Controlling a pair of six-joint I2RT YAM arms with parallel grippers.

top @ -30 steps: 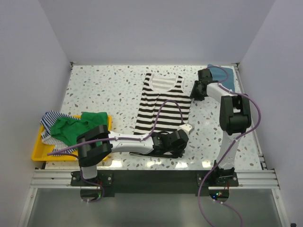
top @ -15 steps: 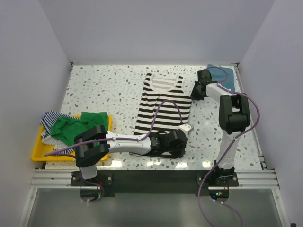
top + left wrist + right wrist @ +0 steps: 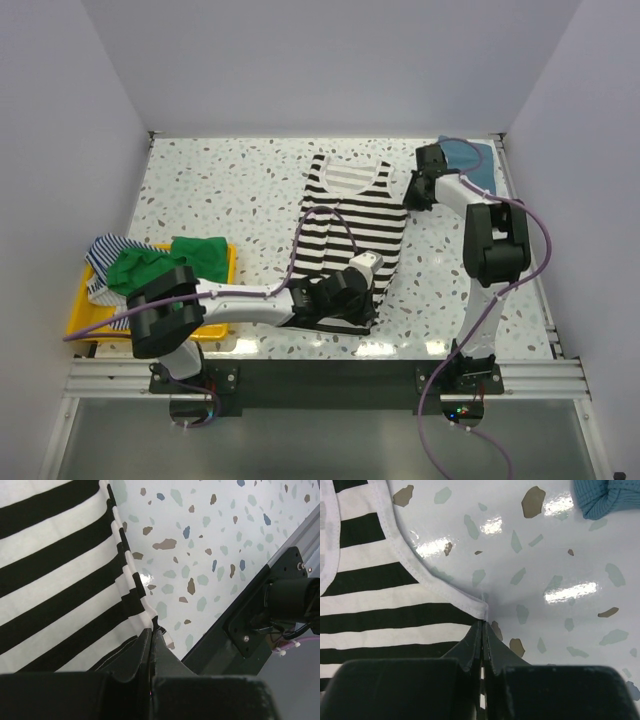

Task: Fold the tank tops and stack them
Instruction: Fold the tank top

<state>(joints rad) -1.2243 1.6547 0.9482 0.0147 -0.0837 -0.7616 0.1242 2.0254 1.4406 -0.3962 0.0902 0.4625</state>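
Folding the black-and-white striped tank top (image 3: 350, 215) squarely needs left gripper (image 3: 153, 631) — clamped on hem corner — and right gripper (image 3: 483, 626), clamped at armhole, rising together.

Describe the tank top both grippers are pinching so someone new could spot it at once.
On the speckled table, look midway between the yellow tray at left and the teal top in the far right corner. The striped tank top lies spread there, left gripper at its hem corner, right gripper at its armhole. Only it has bold black-and-white bands.
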